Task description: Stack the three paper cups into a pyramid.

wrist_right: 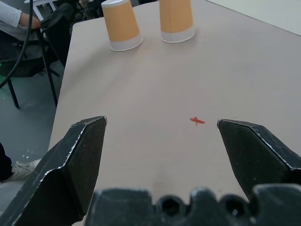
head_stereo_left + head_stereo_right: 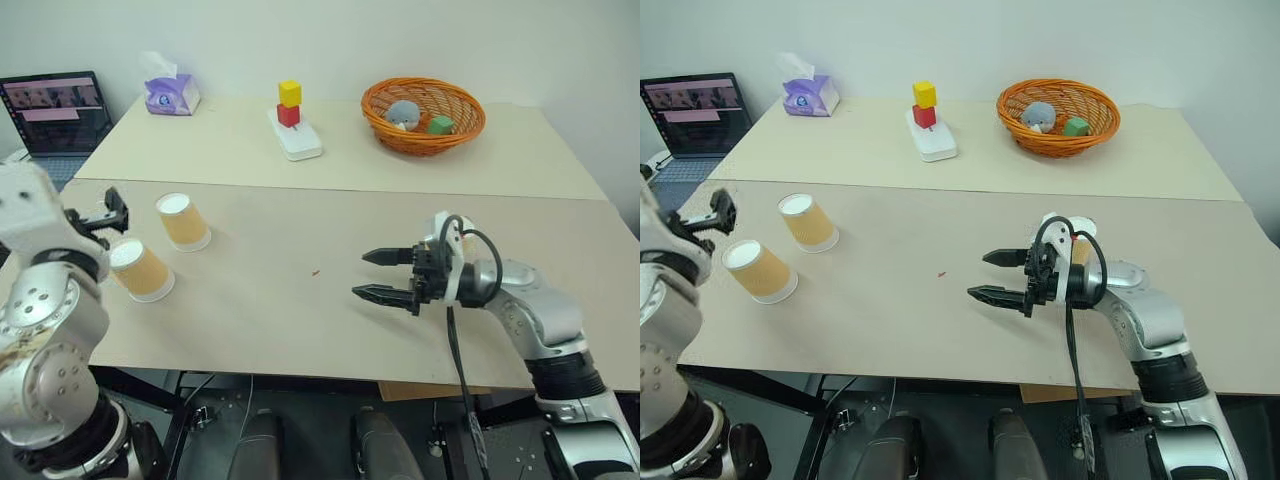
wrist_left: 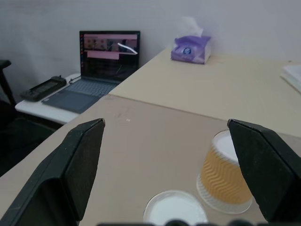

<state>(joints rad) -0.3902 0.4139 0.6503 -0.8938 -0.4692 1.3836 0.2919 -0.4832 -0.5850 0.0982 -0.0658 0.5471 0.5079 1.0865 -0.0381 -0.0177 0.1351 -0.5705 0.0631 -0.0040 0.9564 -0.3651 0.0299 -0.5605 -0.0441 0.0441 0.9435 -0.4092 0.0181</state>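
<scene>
1. two paper cups stand upside down, white bases up, on the near tabletop (image 2: 300, 300) at its left side: the nearer cup (image 2: 141, 270) and the farther cup (image 2: 183, 221), just beside each other but apart.
2. a third paper cup (image 2: 1077, 243) stands at the right side of the same tabletop, mostly hidden behind the right wrist; only its white top and a bit of tan side show.
3. no cup rests on another, so the pyramid is not built.
4. the left gripper (image 2: 107, 212) hovers at the left edge of the tabletop, just left of the two cups, its jaws spread wide and holding nothing.
5. in the left wrist view the farther cup (image 3: 225, 174) sits near one black finger (image 3: 265, 172), and the white base of the nearer cup (image 3: 175, 208) lies below between the fingers.
6. the right gripper (image 2: 383, 275) points toward the robot's left, above the middle of the tabletop, jaws wide apart and empty.
7. a small red mark (image 1: 197, 121) lies on the tabletop between the right fingers in the right wrist view; the two cups stand well beyond it.
8. on the far tabletop: an orange wicker basket (image 2: 423, 114) with a grey thing and a green block, a yellow block (image 2: 290, 93) on a red block (image 2: 288, 115) on a white holder, and a purple tissue box (image 2: 171, 94).
9. a laptop (image 2: 55, 112) is open on a side table at far left.
</scene>
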